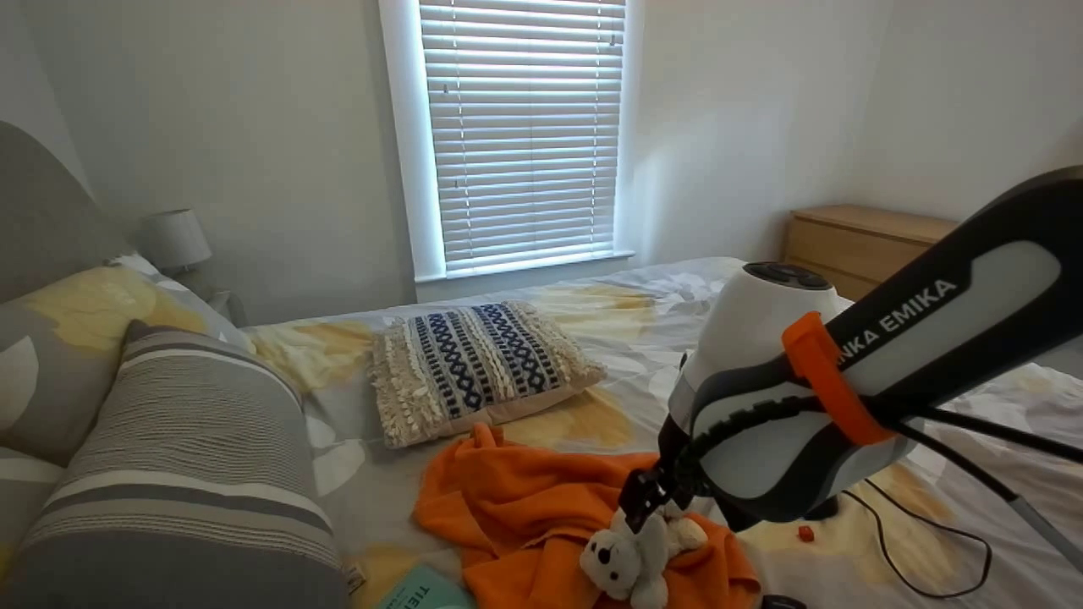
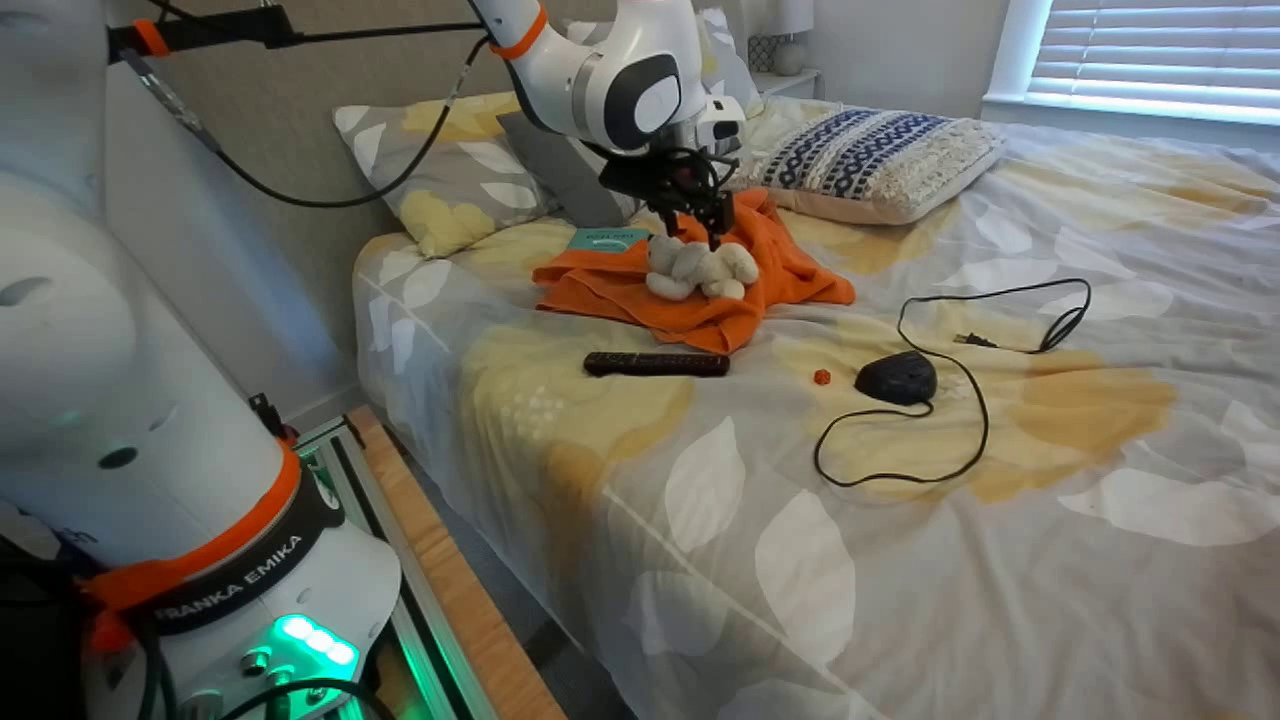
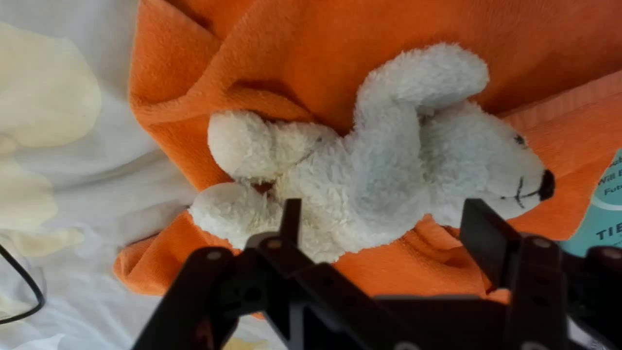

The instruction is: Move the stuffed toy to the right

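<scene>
The stuffed toy is a white, fuzzy bear with a black nose. It lies on an orange cloth (image 1: 525, 491) on the bed, in both exterior views (image 1: 620, 565) (image 2: 690, 270) and in the wrist view (image 3: 384, 165). My gripper (image 3: 383, 201) is open, its fingers wide apart. In the wrist view one finger overlaps the toy's lower body and the other its head edge. In the exterior views the gripper (image 2: 693, 238) is just above the toy, pointing down. I cannot tell whether the fingertips touch the toy. Nothing is held.
A teal book (image 2: 608, 239) lies by the cloth's edge. A black remote (image 2: 656, 364), a small orange die-like object (image 2: 822, 377) and a dark device (image 2: 897, 379) with a black cord lie on the bed. A fringed patterned cushion (image 1: 482, 368) and a grey striped pillow (image 1: 186, 474) are nearby.
</scene>
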Robot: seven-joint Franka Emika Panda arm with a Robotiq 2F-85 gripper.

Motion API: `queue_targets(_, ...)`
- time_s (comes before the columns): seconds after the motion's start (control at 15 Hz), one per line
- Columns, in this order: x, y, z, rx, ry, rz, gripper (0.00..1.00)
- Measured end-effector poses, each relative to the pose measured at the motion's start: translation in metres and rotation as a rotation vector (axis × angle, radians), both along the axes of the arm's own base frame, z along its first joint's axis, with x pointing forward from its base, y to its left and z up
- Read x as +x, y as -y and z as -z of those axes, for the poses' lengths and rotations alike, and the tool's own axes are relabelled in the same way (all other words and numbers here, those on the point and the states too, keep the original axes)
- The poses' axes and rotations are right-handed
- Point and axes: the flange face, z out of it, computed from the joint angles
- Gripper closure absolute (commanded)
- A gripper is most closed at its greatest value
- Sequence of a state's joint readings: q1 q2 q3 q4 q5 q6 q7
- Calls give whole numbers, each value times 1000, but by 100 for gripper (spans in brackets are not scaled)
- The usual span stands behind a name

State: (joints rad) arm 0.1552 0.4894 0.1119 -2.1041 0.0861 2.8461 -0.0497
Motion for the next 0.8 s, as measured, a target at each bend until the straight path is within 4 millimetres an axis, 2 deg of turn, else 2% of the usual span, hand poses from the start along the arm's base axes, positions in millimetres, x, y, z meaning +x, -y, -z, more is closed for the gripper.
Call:
queue_targets(0.53,11,-11,19,13,-11,-9,26)
queue_targets(0.8,14,-13,26,16,-7,-7,26)
